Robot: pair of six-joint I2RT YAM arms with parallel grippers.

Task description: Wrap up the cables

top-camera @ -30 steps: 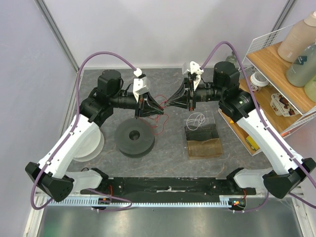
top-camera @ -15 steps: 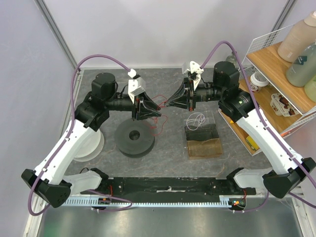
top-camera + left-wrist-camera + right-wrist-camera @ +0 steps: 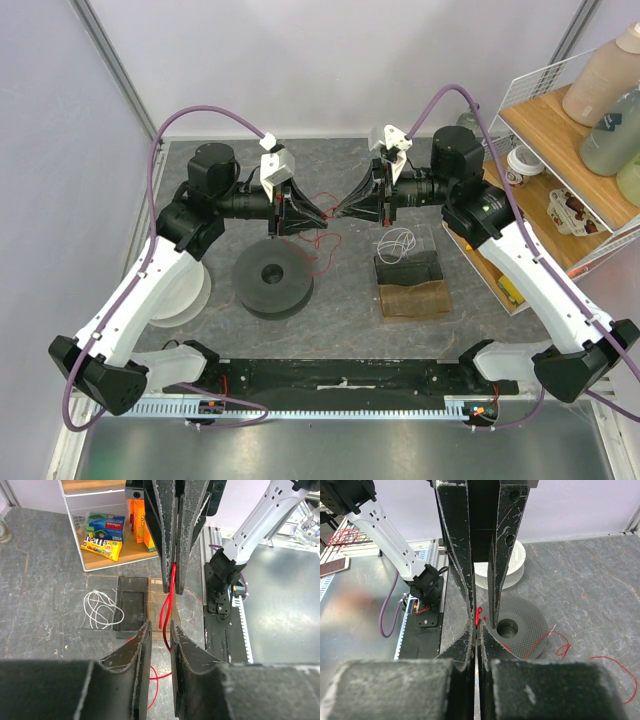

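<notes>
Left wrist view: the left gripper has its jaws a little apart, and nothing is clamped in them. Just in front of it, tip to tip, the right gripper is pressed closed on the wire. The wire comes out red from the right gripper's tips and hangs down past the gap of the left one.

In the top view, both tips meet in the air beyond the far right side of the disc. The loose rest of the wire lies in curls on the table, just right of the disc.

I judge the step to be passing the wire from one gripper to the other for the next turn. To do it well, the left should close on the wire close under the right tips, and only then should the right let go. Otherwise the thin wire may slip out. The pull should be gentle, since the curls beside the disc can catch.
</notes>
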